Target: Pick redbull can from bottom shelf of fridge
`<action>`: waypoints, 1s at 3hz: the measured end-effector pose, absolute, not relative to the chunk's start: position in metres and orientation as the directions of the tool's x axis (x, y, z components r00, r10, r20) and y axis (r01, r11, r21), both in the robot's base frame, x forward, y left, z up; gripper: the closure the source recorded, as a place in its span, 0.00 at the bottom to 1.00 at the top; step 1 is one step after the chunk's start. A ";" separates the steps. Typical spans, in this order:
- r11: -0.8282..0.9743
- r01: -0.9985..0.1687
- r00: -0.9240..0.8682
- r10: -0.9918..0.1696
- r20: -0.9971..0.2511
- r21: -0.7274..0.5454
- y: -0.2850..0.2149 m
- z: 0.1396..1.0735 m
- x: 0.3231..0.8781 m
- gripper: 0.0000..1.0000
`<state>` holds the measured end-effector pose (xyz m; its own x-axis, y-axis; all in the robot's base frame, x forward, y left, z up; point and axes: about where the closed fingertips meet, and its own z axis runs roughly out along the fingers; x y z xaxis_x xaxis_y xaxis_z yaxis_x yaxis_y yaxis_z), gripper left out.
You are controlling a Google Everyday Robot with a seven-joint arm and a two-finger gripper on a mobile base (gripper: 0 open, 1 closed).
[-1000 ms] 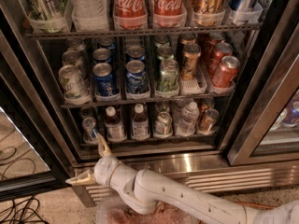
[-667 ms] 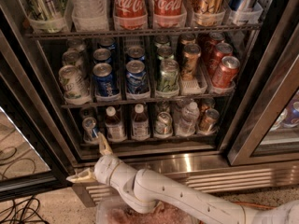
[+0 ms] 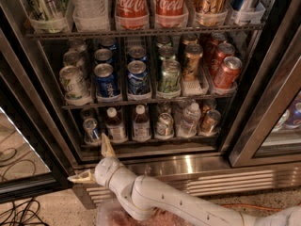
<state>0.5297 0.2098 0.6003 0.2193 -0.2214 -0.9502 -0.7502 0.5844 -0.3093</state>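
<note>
— Camera view: where is your can (image 3: 91, 130)?
— Far left on the bottom shelf (image 3: 141, 141), just beside a bottle (image 3: 114, 126).
— And the gripper (image 3: 87, 157)?
— It hangs just below the can, fingers (image 3: 107, 146) spread wide. Raise it, square your fingers either side of the can, and keep off that bottle.

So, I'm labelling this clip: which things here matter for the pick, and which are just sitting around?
Job: redbull can, bottom shelf, fridge, open claw below the shelf's left end.
Bystanders: brown bottles, copper-brown can, Coca-Cola cans, blue cans, red cans, floor cables.
</note>
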 end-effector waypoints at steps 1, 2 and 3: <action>0.585 -0.750 0.219 -0.221 -0.950 -0.309 0.210 0.600 0.530 0.00; 0.609 -0.732 0.221 -0.214 -0.952 -0.307 0.208 0.598 0.540 0.00; 0.628 -0.714 0.222 -0.216 -0.951 -0.309 0.205 0.595 0.548 0.00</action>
